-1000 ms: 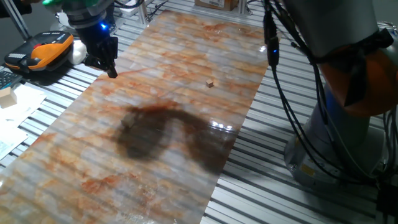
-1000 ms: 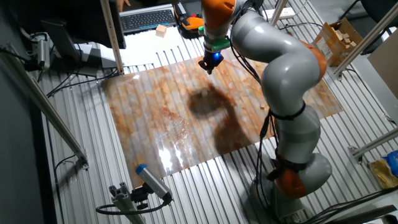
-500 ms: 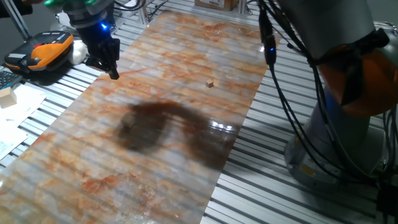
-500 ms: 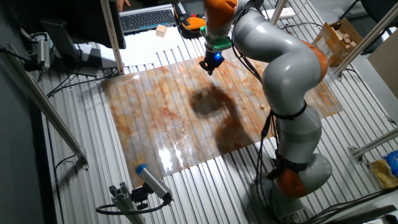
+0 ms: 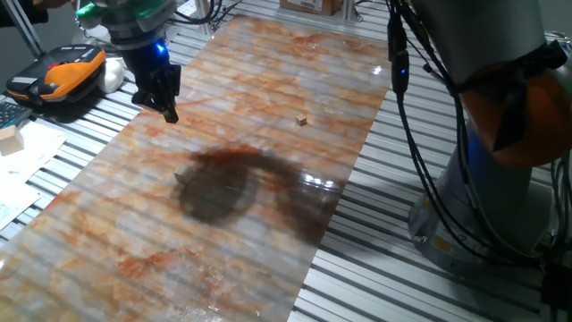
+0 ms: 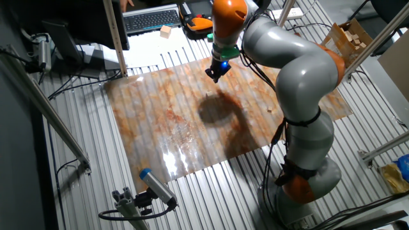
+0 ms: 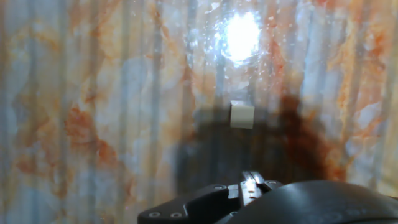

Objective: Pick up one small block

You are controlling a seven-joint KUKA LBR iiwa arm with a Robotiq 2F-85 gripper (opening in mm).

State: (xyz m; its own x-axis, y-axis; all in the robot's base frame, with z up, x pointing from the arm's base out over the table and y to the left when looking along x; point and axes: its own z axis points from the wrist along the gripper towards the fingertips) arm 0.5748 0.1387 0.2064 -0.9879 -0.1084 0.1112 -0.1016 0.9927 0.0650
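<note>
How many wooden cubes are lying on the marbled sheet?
2. A pale small block lies at the edge of the dark shadow, seen in the hand view. A tinier cube lies apart from it, in full light. The arm may hide others.

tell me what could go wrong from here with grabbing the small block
1. The small block is pale on a pale, glossy tabletop, at the edge of the arm's shadow, so its position is easy to misjudge.
2. A tinier cube lies elsewhere on the tabletop and might be grabbed instead.
3. The gripper hangs above the table; a skewed descent could knock the block away.
</note>
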